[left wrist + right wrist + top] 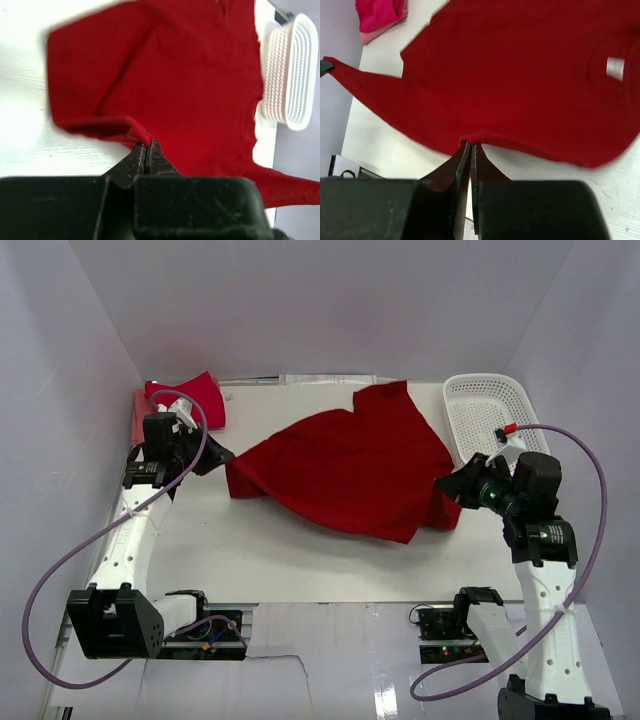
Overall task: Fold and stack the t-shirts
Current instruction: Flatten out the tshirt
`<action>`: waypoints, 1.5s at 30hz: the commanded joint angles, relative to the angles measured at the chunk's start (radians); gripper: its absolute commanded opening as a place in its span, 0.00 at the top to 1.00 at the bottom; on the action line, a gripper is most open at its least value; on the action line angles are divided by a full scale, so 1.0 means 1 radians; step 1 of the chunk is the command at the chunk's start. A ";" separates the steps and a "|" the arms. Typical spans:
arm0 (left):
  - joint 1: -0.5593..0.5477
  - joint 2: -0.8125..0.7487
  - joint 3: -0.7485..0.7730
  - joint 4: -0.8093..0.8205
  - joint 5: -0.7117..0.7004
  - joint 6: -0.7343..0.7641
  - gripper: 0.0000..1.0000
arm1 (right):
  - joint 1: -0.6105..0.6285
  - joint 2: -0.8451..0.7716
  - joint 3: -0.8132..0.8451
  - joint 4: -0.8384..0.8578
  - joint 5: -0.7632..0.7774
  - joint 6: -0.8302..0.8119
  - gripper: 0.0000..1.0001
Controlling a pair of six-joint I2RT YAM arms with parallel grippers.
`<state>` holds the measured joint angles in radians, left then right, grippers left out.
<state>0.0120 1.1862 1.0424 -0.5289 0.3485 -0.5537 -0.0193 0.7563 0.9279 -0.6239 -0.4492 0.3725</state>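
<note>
t-shirt (345, 470) is lying spread across table (280, 555) | left gripper (226, 454) is pinching one edge | right gripper (447, 483) is pinching opposite edge

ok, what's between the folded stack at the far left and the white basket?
One deep red t-shirt, spread over the table and pinched at opposite edges by the left fingers and right fingers. The top view shows it.

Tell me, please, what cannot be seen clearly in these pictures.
- Folded shirts: right wrist view, cut off by the top edge; their number is unclear.
- Label on the red t-shirt: right wrist view, print too small to read.
- Pinched shirt edges: both wrist views, hidden between the closed jaws.
</note>
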 commanded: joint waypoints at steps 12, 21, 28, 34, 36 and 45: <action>-0.037 -0.091 0.364 0.091 -0.115 -0.018 1.00 | -0.001 0.051 0.429 0.289 -0.111 -0.034 0.92; -0.037 -0.218 0.619 0.138 -0.227 0.057 1.00 | -0.002 0.020 0.857 0.352 -0.063 -0.182 0.92; -0.037 -0.212 0.831 0.040 -0.256 0.080 1.00 | -0.001 0.069 1.127 0.276 -0.034 -0.193 0.92; -0.037 -0.191 0.802 0.033 -0.298 0.089 1.00 | -0.002 0.155 1.169 0.240 -0.017 -0.185 0.92; -0.037 -0.140 0.782 0.040 -0.304 0.087 1.00 | -0.001 0.214 1.175 0.236 -0.016 -0.178 0.92; -0.037 0.108 0.628 0.170 -0.272 0.040 1.00 | -0.002 0.395 0.961 0.329 0.029 -0.144 0.92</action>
<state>-0.0273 1.2160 1.7134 -0.4007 0.0784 -0.4942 -0.0193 1.0912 1.9480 -0.3519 -0.4644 0.2085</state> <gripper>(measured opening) 0.027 0.078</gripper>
